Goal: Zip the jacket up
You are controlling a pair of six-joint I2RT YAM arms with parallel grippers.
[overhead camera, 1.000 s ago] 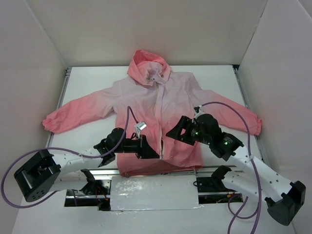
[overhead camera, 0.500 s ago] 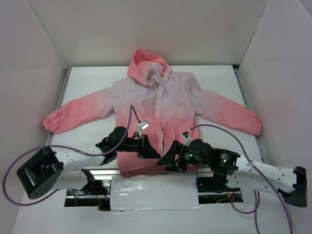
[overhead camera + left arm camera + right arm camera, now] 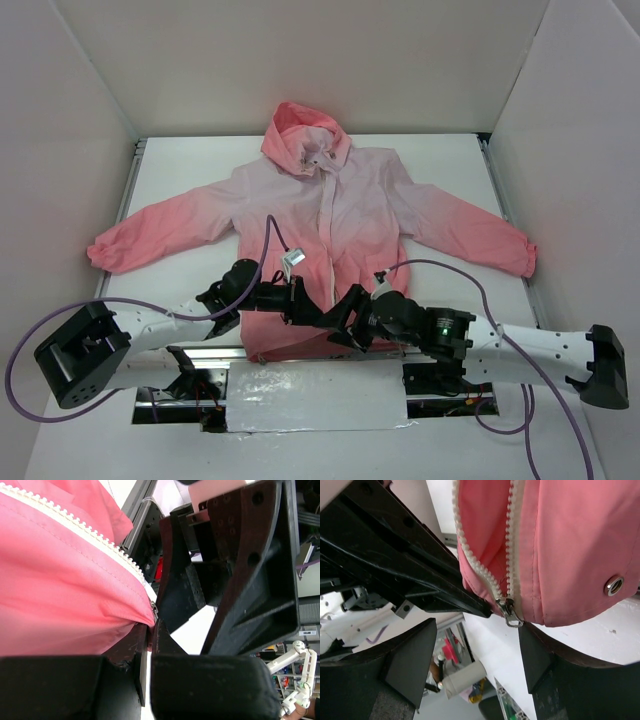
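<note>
The jacket [image 3: 330, 215] lay flat, hood at twelve o'clock, hem at six. The left gripper [image 3: 303, 308] was pinched shut on the hem beside the zipper's foot, apparently anchoring it, while the right gripper [image 3: 347, 318], jaws wide and empty, framed the slider [image 3: 510, 613].

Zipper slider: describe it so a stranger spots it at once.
A pink hooded jacket lies spread on the white table, a light zipper running down its front. Follow the zipper to the coral hem at the table's near edge: the zipper slider sits where the two tooth rows meet. It is a small silver piece with a pull tab, unlike the round eyelet farther along the hem.
</note>
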